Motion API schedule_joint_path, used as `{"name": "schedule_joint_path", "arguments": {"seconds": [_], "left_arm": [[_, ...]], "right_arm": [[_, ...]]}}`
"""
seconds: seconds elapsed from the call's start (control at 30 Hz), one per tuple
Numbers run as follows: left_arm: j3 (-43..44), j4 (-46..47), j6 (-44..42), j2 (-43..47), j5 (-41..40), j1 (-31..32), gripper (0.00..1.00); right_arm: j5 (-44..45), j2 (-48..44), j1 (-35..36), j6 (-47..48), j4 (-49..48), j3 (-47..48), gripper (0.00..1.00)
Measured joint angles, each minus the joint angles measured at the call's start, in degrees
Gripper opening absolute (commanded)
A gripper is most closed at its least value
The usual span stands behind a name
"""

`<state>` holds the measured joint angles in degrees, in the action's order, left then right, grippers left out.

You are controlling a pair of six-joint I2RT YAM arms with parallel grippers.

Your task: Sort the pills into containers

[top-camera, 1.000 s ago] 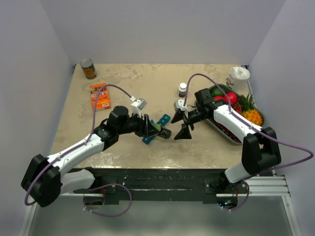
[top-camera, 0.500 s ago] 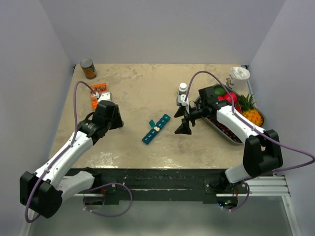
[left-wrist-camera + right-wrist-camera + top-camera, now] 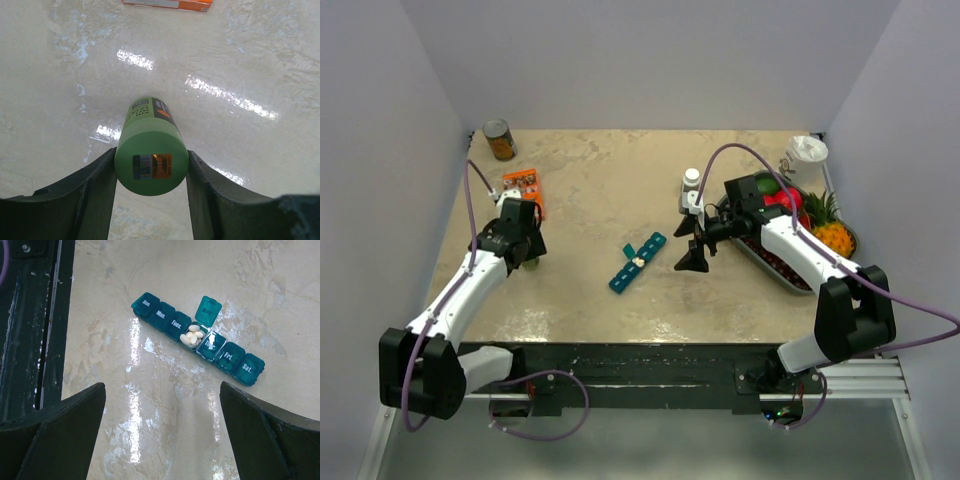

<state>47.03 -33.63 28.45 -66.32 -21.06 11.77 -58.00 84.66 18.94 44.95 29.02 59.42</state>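
**Item: containers** (image 3: 178, 324), one slim teal strip of seven lidded square compartments marked Sun. to Sat.
- Location: flat on the tabletop (image 3: 280, 300), just ahead of the right end effector (image 3: 162, 386) and lying beyond its fingertips. It is well apart from the left end effector (image 3: 152, 165), off to that one's right and outside its wrist view.
- Condition: six compartments are closed. The middle one is open, its lid (image 3: 208, 307) standing up on the far side. A small heap of white pills (image 3: 192, 336) lies in it, and no loose pills show on the surface around the strip.

**Item: right end effector**
- State: spread to its widest, holding nothing, poised to the right of the strip.

**Item: left end effector**
- State: part-way closed around a green bottle (image 3: 148, 127), gripped across its body with the base towards the wrist. An orange box (image 3: 170, 4) lies ahead of the fingers.
- Contact: whether the bottle touches the tabletop cannot be told.

**Handling note (judgement)**
- Step in hand: parking the bottle clear of the strip, then shutting the filled compartment.
- Bottle: lower it until it rests before releasing, since a cylinder on its side may roll.
- Lid: narrow the right fingers first, then press down with one fingertip from the hinge side. The light strip may skid or tip, so push straight down.
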Motion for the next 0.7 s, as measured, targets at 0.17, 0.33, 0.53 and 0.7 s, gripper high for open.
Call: {"name": "schedule_joint_path", "arguments": {"seconds": [0.17,0.33,0.53,0.7], "left_arm": [[0.0,0.37,-0.22,-2.03,1.46,-2.47,0.21],[0.0,1.11,-0.17,-2.34,2.69,-4.33,0.39],[0.0,1.27,0.09,-2.64,3.72,-6.03,0.66],[0.22,1.22,0.48,-2.43,3.98,-6.6,0.74]], "right_arm": [[-0.02,0.0,0.0,0.0,-0.11,-0.48,0.99],[-0.02,0.0,0.0,0.0,-0.17,-0.57,0.99],[-0.02,0.0,0.0,0.0,-0.17,-0.57,0.99],[-0.02,0.0,0.0,0.0,-0.17,-0.57,0.99]]}}
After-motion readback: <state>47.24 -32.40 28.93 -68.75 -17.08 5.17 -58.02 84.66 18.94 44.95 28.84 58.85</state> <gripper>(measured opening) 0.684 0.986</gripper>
